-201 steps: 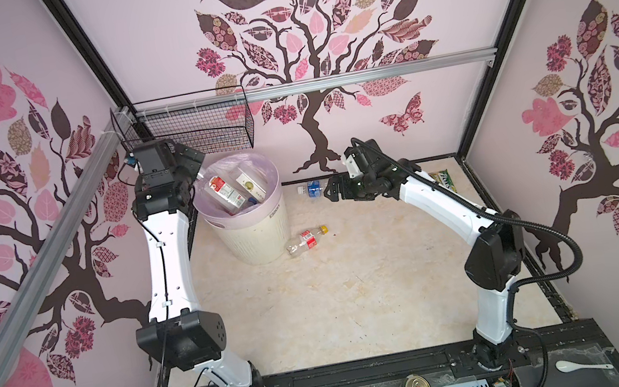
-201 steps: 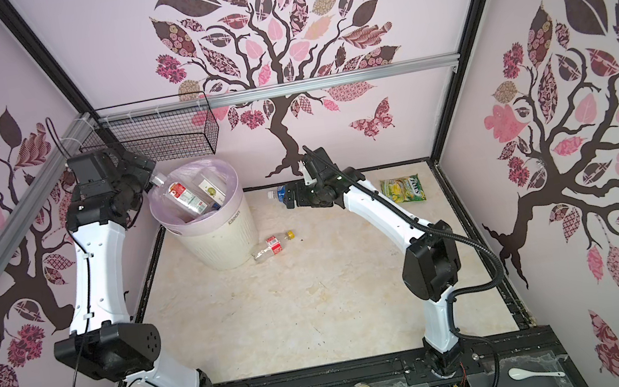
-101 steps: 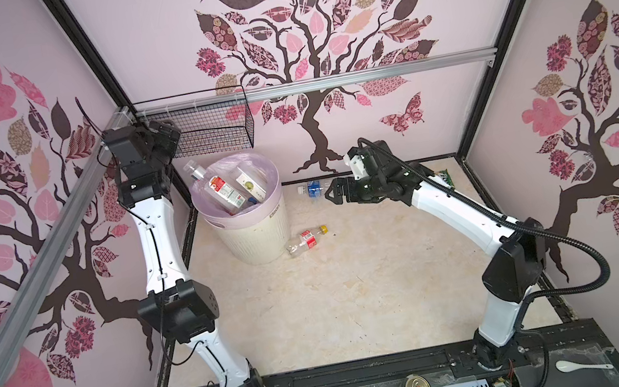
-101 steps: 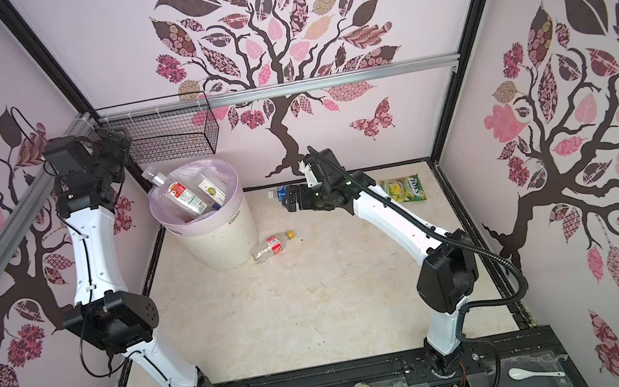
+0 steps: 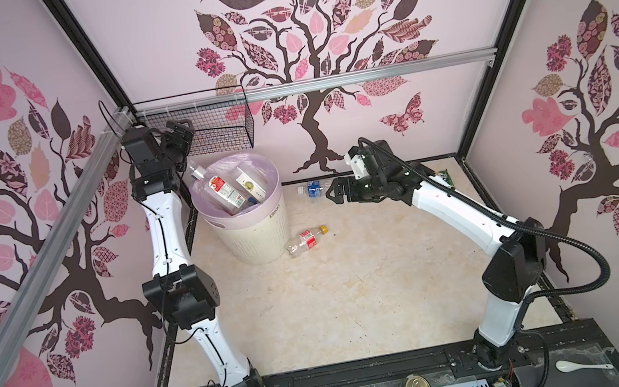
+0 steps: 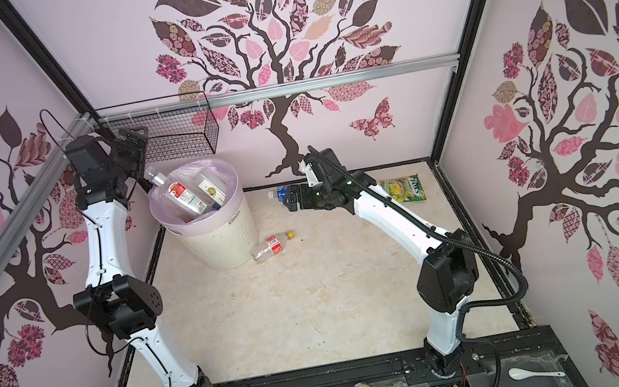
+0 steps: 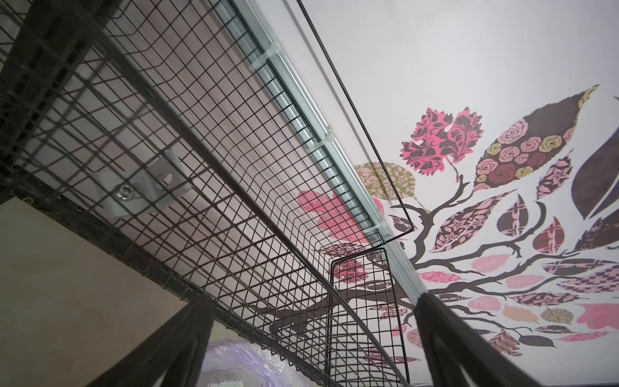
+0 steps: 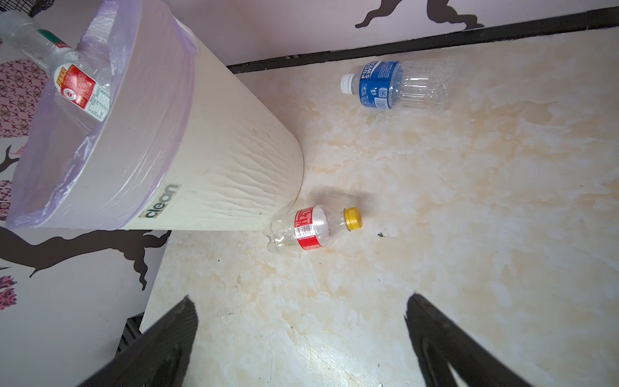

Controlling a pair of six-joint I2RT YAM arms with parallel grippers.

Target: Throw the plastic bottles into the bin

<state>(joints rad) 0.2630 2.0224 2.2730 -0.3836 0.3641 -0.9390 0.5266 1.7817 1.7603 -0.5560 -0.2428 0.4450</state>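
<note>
1. Left arm, change: a second ago the left gripper sat low at the rim of the bin. It has since risen and now stands high beside the wire basket, clear of the bin.
2. Right arm, change: the right gripper has hardly shifted, while its elbow has swung out toward the right wall.
3. No change: the two bottles on the floor lie where they lay a second ago.
4. Left gripper: jaws spread wide and empty. In the left wrist view both fingers stand well apart, with basket mesh beyond them and a strip of the lilac liner at the frame edge.
5. Right gripper: jaws spread wide and empty, above the floor. In both top views it is just beside the blue-label bottle. The right wrist view shows that bottle ahead of the fingers, untouched.
6. Blue-label bottle: on its side near the back wall, between bin and right gripper.
7. Yellow-cap bottle: on its side, its base against the foot of the bin.
8. In the bin: a red-label bottle leans with its neck out over the rim, and a white-label bottle lies beside it.
</note>
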